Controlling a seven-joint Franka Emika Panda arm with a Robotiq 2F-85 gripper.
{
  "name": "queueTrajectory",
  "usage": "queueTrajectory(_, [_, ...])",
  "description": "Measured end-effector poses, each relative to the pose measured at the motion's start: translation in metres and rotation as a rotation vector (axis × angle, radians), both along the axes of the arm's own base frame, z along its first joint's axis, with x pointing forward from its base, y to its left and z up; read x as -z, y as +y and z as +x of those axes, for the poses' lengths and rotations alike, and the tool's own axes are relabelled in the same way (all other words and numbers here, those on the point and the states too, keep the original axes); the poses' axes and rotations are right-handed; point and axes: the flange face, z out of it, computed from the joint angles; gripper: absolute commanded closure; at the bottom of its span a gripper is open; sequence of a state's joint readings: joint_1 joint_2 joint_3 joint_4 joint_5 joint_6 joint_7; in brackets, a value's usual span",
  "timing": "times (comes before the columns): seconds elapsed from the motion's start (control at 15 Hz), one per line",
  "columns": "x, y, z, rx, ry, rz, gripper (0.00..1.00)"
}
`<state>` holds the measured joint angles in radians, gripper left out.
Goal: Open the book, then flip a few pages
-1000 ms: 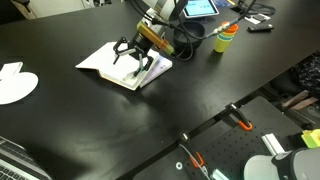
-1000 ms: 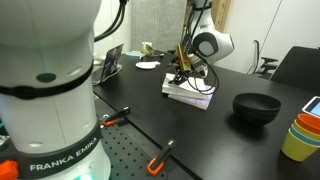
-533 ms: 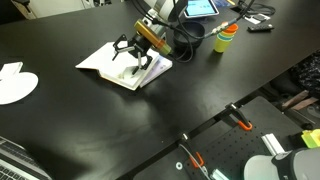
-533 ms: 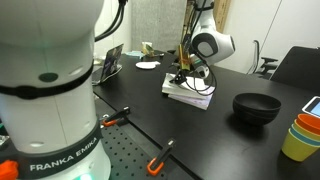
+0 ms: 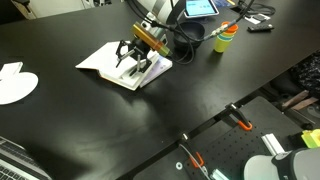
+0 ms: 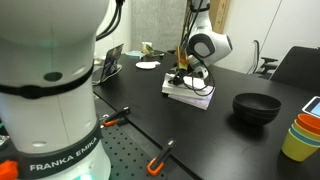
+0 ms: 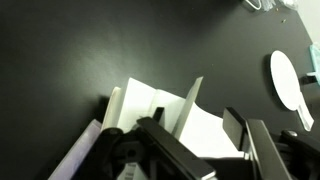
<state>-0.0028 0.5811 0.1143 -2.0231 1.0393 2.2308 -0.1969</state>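
The book [image 5: 103, 62] lies open on the black table, its white pages up. It also shows in the other exterior view [image 6: 191, 96]. My gripper [image 5: 134, 63] is down on the book's right-hand part, also seen from the far side [image 6: 180, 79]. In the wrist view the pages [image 7: 168, 112] fill the middle, and one thin page [image 7: 192, 100] stands up on edge between my two fingers [image 7: 195, 135]. The fingers are apart and do not pinch the page.
A flat white round disc [image 5: 14, 82] lies at the table's edge, also in the wrist view [image 7: 287, 78]. A black bowl [image 6: 256, 107] and stacked coloured cups [image 6: 300, 135] stand beyond the book. A tablet [image 5: 200, 8] and cups [image 5: 225, 38] sit behind the arm.
My gripper has tilted and shifted slightly over the open book. The book itself has not moved.
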Motion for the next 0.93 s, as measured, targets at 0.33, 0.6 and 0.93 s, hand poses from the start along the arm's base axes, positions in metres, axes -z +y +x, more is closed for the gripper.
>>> queueTrajectory(0.33, [-0.003, 0.003, -0.004, 0.019, -0.009, -0.062, 0.99])
queueTrajectory(0.6, [-0.018, 0.012, -0.009, -0.022, -0.047, -0.117, 0.97])
queueTrajectory(0.93, [-0.06, 0.041, -0.006, -0.133, -0.19, -0.244, 0.95])
